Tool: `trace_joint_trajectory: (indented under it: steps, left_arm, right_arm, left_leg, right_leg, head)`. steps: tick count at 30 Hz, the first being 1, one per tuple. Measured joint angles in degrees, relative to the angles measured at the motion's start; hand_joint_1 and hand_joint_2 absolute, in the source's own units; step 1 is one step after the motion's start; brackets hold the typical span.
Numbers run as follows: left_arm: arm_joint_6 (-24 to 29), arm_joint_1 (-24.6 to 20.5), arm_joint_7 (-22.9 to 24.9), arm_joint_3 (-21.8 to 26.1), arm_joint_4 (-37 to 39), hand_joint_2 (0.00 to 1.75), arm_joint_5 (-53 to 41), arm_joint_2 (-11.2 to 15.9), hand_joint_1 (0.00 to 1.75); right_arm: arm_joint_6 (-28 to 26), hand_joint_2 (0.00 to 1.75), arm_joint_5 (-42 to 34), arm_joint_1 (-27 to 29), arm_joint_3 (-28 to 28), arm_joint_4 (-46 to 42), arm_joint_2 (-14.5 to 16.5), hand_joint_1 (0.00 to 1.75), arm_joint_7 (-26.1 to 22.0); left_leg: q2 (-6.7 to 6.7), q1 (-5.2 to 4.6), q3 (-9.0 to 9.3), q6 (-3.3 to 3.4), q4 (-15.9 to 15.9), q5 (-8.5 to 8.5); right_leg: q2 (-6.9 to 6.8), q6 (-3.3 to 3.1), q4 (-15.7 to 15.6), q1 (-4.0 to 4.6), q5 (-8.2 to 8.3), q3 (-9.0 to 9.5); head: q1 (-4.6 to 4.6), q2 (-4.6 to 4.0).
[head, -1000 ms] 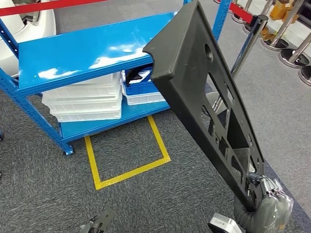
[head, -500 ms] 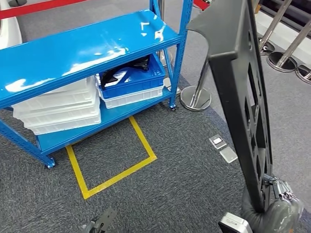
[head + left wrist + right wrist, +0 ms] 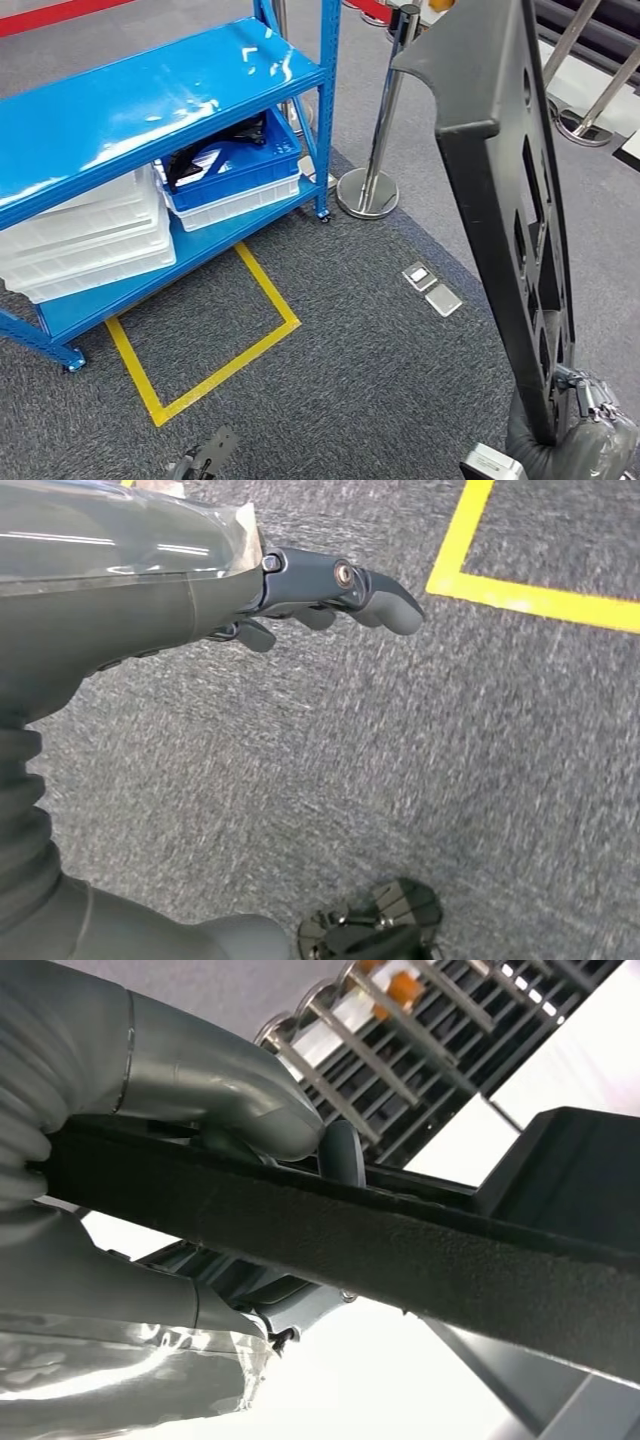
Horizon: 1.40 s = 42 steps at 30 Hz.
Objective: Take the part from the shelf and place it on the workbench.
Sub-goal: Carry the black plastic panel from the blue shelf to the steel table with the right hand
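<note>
Black part held upright off the floor, gripped at its lower end by the right hand (thumb over one face, fingers behind). Left hand hanging above grey carpet, fingers loosely extended, grasping nothing. Behind, on the left: blue shelf with white trays, a blue bin, yellow floor marking.

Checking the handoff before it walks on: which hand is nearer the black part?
Right. The right hand grips the black part at its lower end. The left hand hangs apart from it, over the carpet, holding nothing.
</note>
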Motion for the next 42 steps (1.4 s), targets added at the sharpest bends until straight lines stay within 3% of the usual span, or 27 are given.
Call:
trace_joint_trajectory:
  steps: [2,4,7,8,9,11,13,15,16,17,19,21,23,24,25,26,28,30,32,34,36,38,39,40,42]
  left_arm:
    - [0.0,0.0,0.0,0.1,0.0,1.75,0.0,-0.1,0.00]
    - [0.0,-0.1,-0.1,0.2,0.0,1.75,0.0,-0.2,0.00]
    - [0.0,0.2,-0.1,0.4,0.0,1.75,0.0,-0.2,0.00]
    - [0.0,0.3,-0.1,0.5,0.0,1.75,0.0,-0.2,0.00]
    - [0.0,0.4,-0.1,0.6,0.0,1.75,0.0,-0.2,0.00]
    - [0.0,0.5,-0.1,0.6,0.0,1.75,0.0,-0.2,0.00]
    - [0.0,0.5,-0.1,0.6,0.0,1.75,0.0,-0.2,0.00]
    - [0.0,0.5,-0.1,0.7,0.0,1.75,0.0,-0.2,0.00]
    - [0.0,0.6,-0.1,0.7,0.0,1.75,0.0,-0.2,0.00]
    - [0.0,0.5,-0.1,0.7,0.0,1.75,0.0,-0.2,0.00]
    - [0.0,0.5,-0.1,0.7,0.0,1.75,0.0,-0.2,0.00]
    - [0.0,0.6,-0.1,0.7,0.0,1.75,0.0,-0.3,0.00]
    - [0.0,0.8,-0.1,0.8,0.0,1.75,0.0,-0.2,0.00]
    - [0.0,0.8,-0.1,0.9,0.0,1.75,0.0,-0.2,0.00]
    - [0.0,0.8,-0.1,0.9,0.0,1.75,0.0,-0.2,0.00]
    - [0.0,0.8,-0.1,0.9,0.0,1.75,0.0,-0.2,0.00]
    - [0.0,0.7,-0.2,1.0,0.0,1.75,0.0,-0.2,0.00]
    - [0.1,0.7,-0.2,1.1,0.0,1.75,0.0,-0.2,0.00]
    - [0.2,0.7,-0.2,1.1,0.0,1.75,0.0,-0.3,0.00]
    - [0.2,0.6,-0.2,1.1,0.0,1.75,-0.1,-0.4,0.00]
    - [0.2,0.5,-0.3,1.1,0.0,1.75,-0.1,-0.4,0.00]
    - [0.2,0.8,-0.4,1.2,0.0,1.75,-0.1,-0.4,0.00]
    - [0.2,0.9,-0.4,1.2,0.0,1.75,-0.1,-0.4,0.00]
    - [0.2,1.0,-0.4,1.2,0.0,1.75,-0.1,-0.3,0.00]
    - [0.2,1.0,-0.5,1.2,0.0,1.75,-0.3,-0.3,0.00]
  right_arm:
    - [0.0,1.75,-0.1,0.2,-0.2,-0.3,0.3,1.75,-0.2]
    - [0.0,1.75,-0.2,0.3,-0.5,-0.5,0.6,1.75,-0.4]
    - [-0.1,1.75,-0.3,0.3,-0.8,-0.6,1.2,1.75,-0.8]
    - [-0.1,1.75,-0.4,0.4,-0.9,-0.6,1.3,1.75,-0.8]
    - [-0.1,1.75,-0.4,0.5,-1.0,-0.6,1.4,1.75,-0.8]
    - [-0.1,1.75,-0.4,0.7,-1.3,-0.6,1.5,1.75,-0.8]
    - [-0.1,1.75,-0.4,0.8,-1.5,-0.7,1.7,1.75,-0.8]
    - [-0.1,1.75,-0.4,1.0,-1.7,-0.7,1.8,1.75,-0.9]
    - [-0.1,1.75,-0.4,1.2,-1.8,-0.8,1.9,1.75,-0.9]
    - [-0.1,1.75,-0.4,1.5,-1.8,-0.9,1.9,1.75,-0.9]
    - [-0.1,1.75,-0.5,1.8,-2.2,-1.1,2.0,1.75,-1.1]
    - [-0.1,1.75,-0.6,1.9,-2.5,-1.3,2.1,1.75,-1.5]
    - [-0.1,1.75,-0.7,2.0,-2.8,-1.3,2.1,1.75,-1.8]
    - [-0.1,1.75,-0.8,2.1,-2.9,-1.3,2.2,1.75,-1.8]
    - [-0.1,1.75,-0.8,2.1,-3.0,-1.3,2.2,1.75,-1.9]
    - [-0.1,1.75,-0.9,2.2,-3.1,-1.3,2.2,1.75,-1.9]
    - [-0.1,1.75,-1.0,2.1,-3.3,-1.3,2.3,1.75,-2.0]
    - [-0.1,1.75,-1.0,2.0,-3.4,-1.4,2.5,1.75,-2.1]
    - [-0.1,1.75,-1.0,2.1,-3.6,-1.6,2.7,1.75,-2.2]
    - [-0.1,1.75,-1.1,2.1,-4.0,-1.7,2.9,1.75,-2.2]
    - [-0.1,1.75,-1.1,2.0,-4.2,-1.7,3.2,1.75,-2.4]
    - [-0.1,1.75,-1.2,1.9,-4.3,-1.7,3.4,1.75,-2.6]
    - [-0.1,1.75,-1.2,1.9,-4.4,-1.6,3.5,1.75,-2.6]
    - [-0.1,1.75,-1.2,2.0,-4.5,-1.6,3.5,1.75,-2.6]
    - [-0.1,1.75,-1.2,2.0,-4.7,-1.6,3.6,1.75,-2.7]
  left_leg:
    - [0.84,0.06,0.36,-0.53,-0.3,-0.21]
    - [-0.53,0.10,-0.18,-0.83,1.6,-1.95]
    - [-3.65,0.01,-5.00,-0.86,12.2,-7.00]
    - [-3.94,-0.01,-6.45,-0.88,14.9,-7.63]
    - [-4.07,-0.03,-7.02,-0.87,15.5,-7.03]
    - [-4.64,0.09,-5.27,-0.79,10.2,-2.86]
    - [-6.57,0.38,-2.59,-0.73,3.5,0.32]
    - [-7.80,0.39,-1.64,-0.53,1.2,0.56]
    - [-7.55,0.28,-1.56,-0.30,1.0,0.54]
    - [-7.12,0.25,-1.50,-0.01,1.0,0.63]
    - [-6.23,0.35,-1.28,0.64,0.8,0.73]
    - [-5.11,0.36,-1.07,1.11,0.7,0.59]
    - [-3.79,0.30,-0.95,1.22,0.7,0.36]
    - [-3.20,0.29,-0.86,1.18,0.7,0.22]
    - [-2.66,0.29,-0.69,1.08,0.7,0.04]
    - [-2.16,0.29,-0.41,0.94,0.7,-0.18]
    - [-1.26,0.18,0.18,0.56,0.6,-0.66]
    - [-0.43,-0.01,0.45,0.10,0.5,-0.94]
    - [0.62,-0.05,0.73,-0.44,0.0,-1.09]
    - [-0.12,0.06,0.69,-0.80,0.9,-2.18]
    - [-2.43,0.06,-1.61,-0.77,6.1,-4.97]
    - [-3.67,-0.03,-5.54,-0.69,13.3,-7.51]
    - [-3.89,-0.05,-6.90,-0.68,15.3,-7.53]
    - [-4.03,-0.04,-7.35,-0.66,15.2,-6.39]
    - [-4.93,0.15,-5.60,-0.61,9.3,-1.73]
  right_leg:
    - [1.23,-0.66,-0.5,-0.07,0.32,-0.03]
    - [2.42,-1.58,-1.4,-0.39,0.80,0.36]
    - [4.40,-2.25,-1.8,-0.46,0.91,0.61]
    - [5.18,-2.30,-1.7,-0.42,0.87,0.64]
    - [6.00,-2.30,-1.6,-0.40,0.83,0.68]
    - [7.62,-2.12,-1.2,-0.48,0.59,0.76]
    - [9.01,-1.65,-0.3,-0.48,0.10,0.54]
    - [10.03,-1.08,0.3,-0.55,-0.10,0.01]
    - [10.48,-0.82,0.4,-0.66,-0.08,-0.22]
    - [10.56,-0.54,0.5,-0.79,-0.14,-0.34]
    - [8.64,0.10,2.2,-0.79,-1.35,-1.06]
    - [5.75,0.76,8.4,-0.88,-4.55,-3.96]
    - [4.78,1.19,15.6,-1.24,-7.13,-7.71]
    - [4.64,1.30,16.9,-1.37,-7.00,-8.50]
    - [4.49,1.31,15.8,-1.45,-5.72,-8.05]
    - [4.14,1.22,12.6,-1.45,-3.67,-6.51]
    - [1.96,0.77,4.7,-0.98,-0.35,-2.62]
    - [0.38,0.12,1.2,-0.30,0.23,-1.01]
    - [1.20,-0.53,0.6,-0.01,0.15,-1.02]
    - [2.38,-1.30,-0.3,-0.15,0.46,-0.56]
    - [3.50,-2.05,-0.9,-0.35,0.58,-0.08]
    - [4.87,-2.44,-0.9,-0.30,0.42,0.12]
    - [5.67,-2.51,-0.9,-0.27,0.33,0.27]
    - [6.52,-2.50,-0.8,-0.28,0.22,0.47]
    - [8.13,-2.23,-0.5,-0.39,-0.20,0.93]
  head:
    - [-0.04,0.00]
    - [-0.11,0.00]
    - [-0.24,0.00]
    - [-0.24,0.00]
    - [-0.23,0.00]
    - [-0.24,0.00]
    - [-0.19,-0.01]
    - [-0.16,-0.01]
    - [-0.15,0.00]
    - [-0.17,0.00]
    - [-0.05,0.00]
    - [0.09,0.00]
    - [0.10,0.00]
    - [0.10,0.00]
    - [0.10,0.00]
    - [0.10,0.00]
    - [0.09,0.00]
    - [0.04,0.00]
    - [0.01,-0.01]
    - [-0.05,-0.01]
    - [-0.17,0.00]
    - [-0.22,0.00]
    - [-0.22,0.00]
    - [-0.22,0.00]
    - [-0.22,0.00]
